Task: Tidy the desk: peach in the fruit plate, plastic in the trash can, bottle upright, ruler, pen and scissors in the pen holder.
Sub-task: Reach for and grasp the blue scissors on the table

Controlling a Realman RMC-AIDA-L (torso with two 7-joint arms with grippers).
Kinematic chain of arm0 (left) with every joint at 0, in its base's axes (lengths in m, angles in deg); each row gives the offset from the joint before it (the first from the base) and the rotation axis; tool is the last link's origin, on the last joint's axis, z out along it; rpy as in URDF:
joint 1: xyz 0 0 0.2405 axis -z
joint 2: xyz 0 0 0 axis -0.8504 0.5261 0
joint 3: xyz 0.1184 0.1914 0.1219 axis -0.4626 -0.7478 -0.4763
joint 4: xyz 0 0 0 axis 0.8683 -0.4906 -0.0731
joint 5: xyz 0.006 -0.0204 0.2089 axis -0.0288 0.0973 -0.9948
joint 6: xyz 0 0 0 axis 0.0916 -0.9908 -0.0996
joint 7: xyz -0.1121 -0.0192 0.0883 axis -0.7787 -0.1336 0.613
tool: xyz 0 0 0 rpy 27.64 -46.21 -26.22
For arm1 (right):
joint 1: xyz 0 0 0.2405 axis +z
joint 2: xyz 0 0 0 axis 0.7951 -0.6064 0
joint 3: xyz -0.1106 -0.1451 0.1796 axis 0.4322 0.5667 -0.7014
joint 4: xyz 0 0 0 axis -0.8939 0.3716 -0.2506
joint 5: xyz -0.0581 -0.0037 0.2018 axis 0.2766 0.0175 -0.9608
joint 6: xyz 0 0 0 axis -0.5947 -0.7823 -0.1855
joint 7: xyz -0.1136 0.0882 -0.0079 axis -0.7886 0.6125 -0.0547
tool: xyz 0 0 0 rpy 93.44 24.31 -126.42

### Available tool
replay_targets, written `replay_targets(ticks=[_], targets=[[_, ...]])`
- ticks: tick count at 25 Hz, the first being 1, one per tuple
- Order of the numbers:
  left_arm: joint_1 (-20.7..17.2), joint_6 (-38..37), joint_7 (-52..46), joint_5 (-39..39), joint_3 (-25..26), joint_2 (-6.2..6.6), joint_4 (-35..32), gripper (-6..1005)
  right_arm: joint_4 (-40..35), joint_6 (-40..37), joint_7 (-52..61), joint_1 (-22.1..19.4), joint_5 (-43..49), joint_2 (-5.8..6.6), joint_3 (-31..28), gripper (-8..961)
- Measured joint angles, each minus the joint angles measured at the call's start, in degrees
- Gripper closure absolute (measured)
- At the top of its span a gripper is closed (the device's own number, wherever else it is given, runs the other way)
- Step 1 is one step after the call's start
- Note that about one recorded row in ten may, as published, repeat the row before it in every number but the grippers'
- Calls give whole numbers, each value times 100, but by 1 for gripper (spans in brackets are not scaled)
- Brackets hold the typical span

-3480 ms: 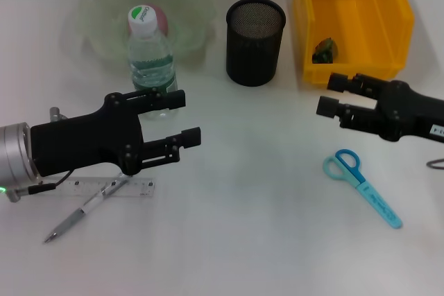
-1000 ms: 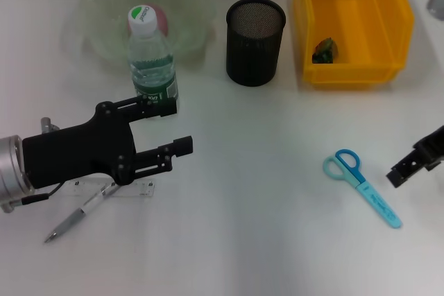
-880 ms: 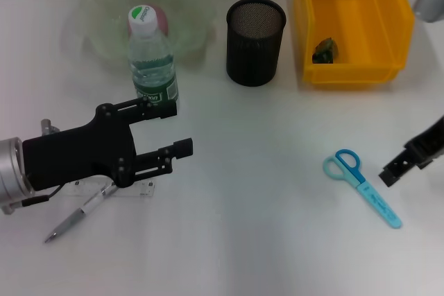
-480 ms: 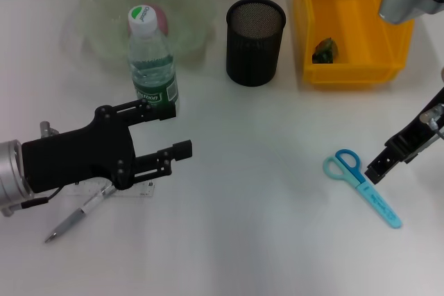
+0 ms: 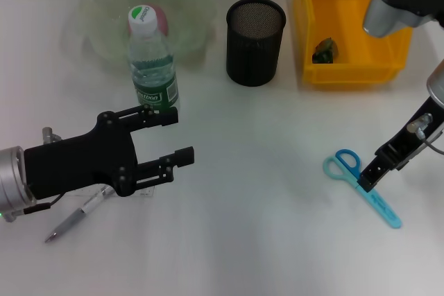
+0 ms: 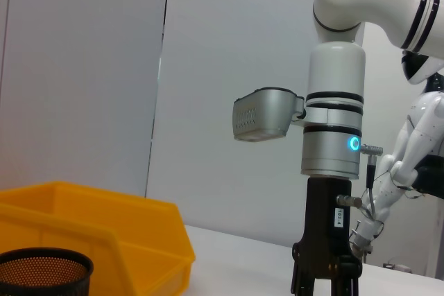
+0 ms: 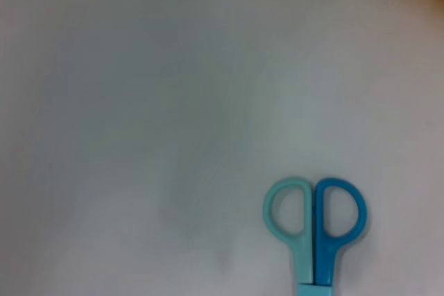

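Observation:
The blue scissors (image 5: 361,186) lie flat at the right; the right wrist view shows their handles (image 7: 316,221). My right gripper (image 5: 368,177) points straight down right over them, where handles meet blades. My left gripper (image 5: 182,136) hovers open at the left, empty, in front of the upright bottle (image 5: 153,67). Beneath the left gripper, the pen (image 5: 75,215) sticks out toward the front and only a sliver of the ruler (image 5: 144,191) shows. The peach (image 5: 161,13) sits in the green fruit plate (image 5: 104,29). A piece of plastic (image 5: 324,50) lies in the yellow trash can (image 5: 350,22).
The black mesh pen holder (image 5: 255,32) stands between fruit plate and trash can. In the left wrist view, the pen holder (image 6: 41,272) and trash can (image 6: 90,233) sit in front of my upright right arm (image 6: 333,171). White table runs between the two grippers.
My right gripper left the trash can's front, swung out to the right edge, then came back leftward and now points down over the scissors. The left gripper eased slightly toward the front.

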Motion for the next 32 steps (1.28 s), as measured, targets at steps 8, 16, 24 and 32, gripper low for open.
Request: replay_targets(ticks=[8, 16, 24, 32], targets=[[-16, 1, 0, 0, 7, 0, 0, 315, 68, 202, 222, 2, -24, 0, 418, 207], [-44, 32, -1, 0, 19, 0, 0, 315, -17, 323, 554, 22, -26, 2, 925, 207], [-71, 48, 65, 0, 38, 1, 9, 315, 23, 417, 614, -22, -147, 0, 1055, 207], [-69, 53, 68, 0, 37, 0, 9, 315, 104, 554, 644, -38, -216, -6, 1154, 208]])
